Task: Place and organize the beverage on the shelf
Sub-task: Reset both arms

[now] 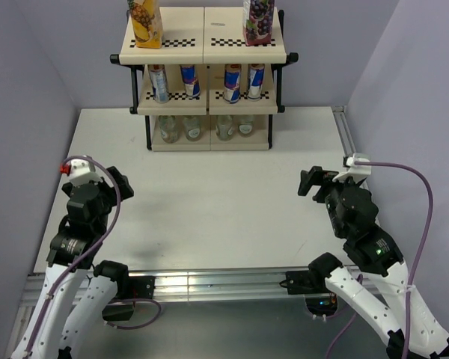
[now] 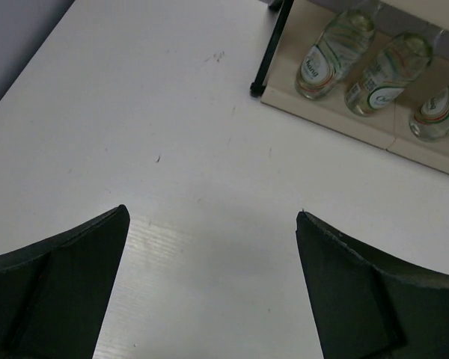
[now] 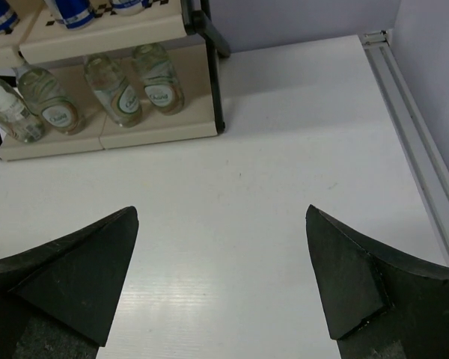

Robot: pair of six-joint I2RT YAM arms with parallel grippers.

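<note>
The cream three-tier shelf (image 1: 203,57) stands at the table's far edge. Its top tier holds the yellow pineapple carton (image 1: 145,22) at the left and the purple grape carton (image 1: 258,21) at the right. Several silver-blue-red cans (image 1: 189,81) stand on the middle tier. Several clear bottles (image 1: 191,129) stand on the bottom tier; they also show in the left wrist view (image 2: 337,56) and the right wrist view (image 3: 114,88). My left gripper (image 2: 209,217) is open and empty over bare table at the near left. My right gripper (image 3: 222,212) is open and empty at the near right.
A metal rail (image 1: 346,134) runs along the table's right edge, and it shows in the right wrist view (image 3: 411,134). Grey walls close in on the left, right and back. White table (image 1: 209,209) lies between the arms and the shelf.
</note>
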